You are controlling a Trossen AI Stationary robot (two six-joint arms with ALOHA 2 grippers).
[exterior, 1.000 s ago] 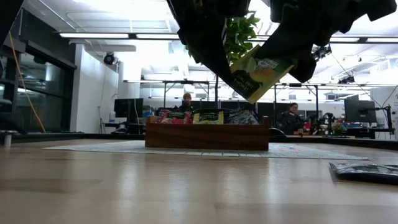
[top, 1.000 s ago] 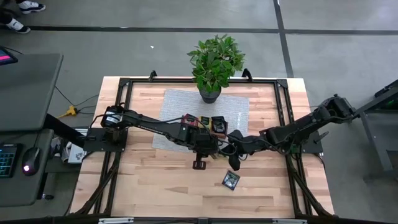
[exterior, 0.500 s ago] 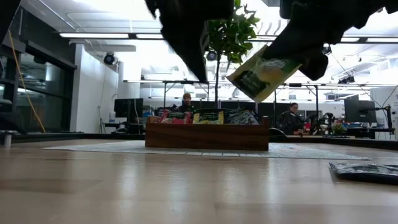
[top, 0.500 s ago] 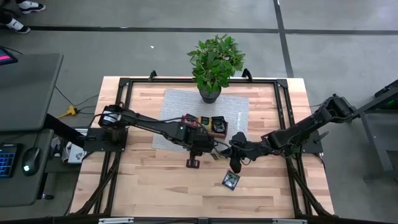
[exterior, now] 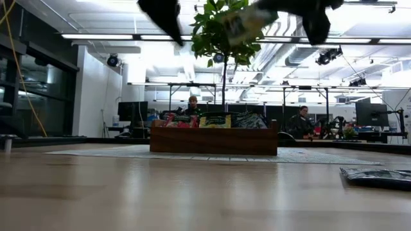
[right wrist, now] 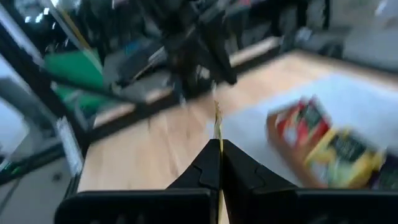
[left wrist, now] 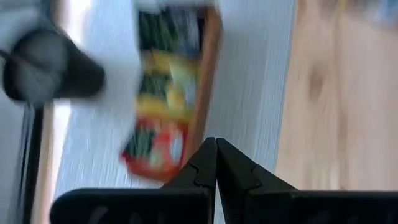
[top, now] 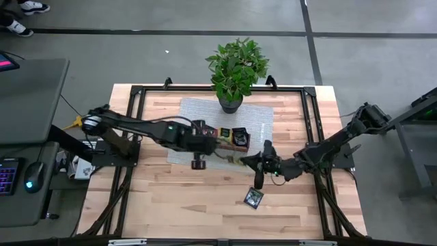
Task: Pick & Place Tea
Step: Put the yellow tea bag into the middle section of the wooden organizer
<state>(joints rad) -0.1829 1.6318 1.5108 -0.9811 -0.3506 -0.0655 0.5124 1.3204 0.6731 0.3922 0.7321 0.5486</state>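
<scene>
- Your right gripper (top: 240, 160) sits just right of the frame's centre in the overhead picture, fingers pinched on a thin yellow-green paper tea sachet (exterior: 243, 17); the right wrist picture shows that sachet edge-on between the pads (right wrist: 216, 163).
- Your left gripper (top: 199, 162) sits left of centre, its fingers pressed together and holding nothing, just in front of the brown wooden three-compartment tray (top: 222, 136).
- The tray, centre frame on the grey mat (top: 198, 113), already holds red, yellow-green and dark sachets.
- One dark flat square sachet (top: 253, 198) lies alone on the bare wooden table (top: 171, 198), lower centre-right.
- Expect the sachets to be very light, limp and slick; I judge they will bend or swing in the grip.
- Take them by an edge or corner, pinching firmly, and release low over the compartment.
</scene>
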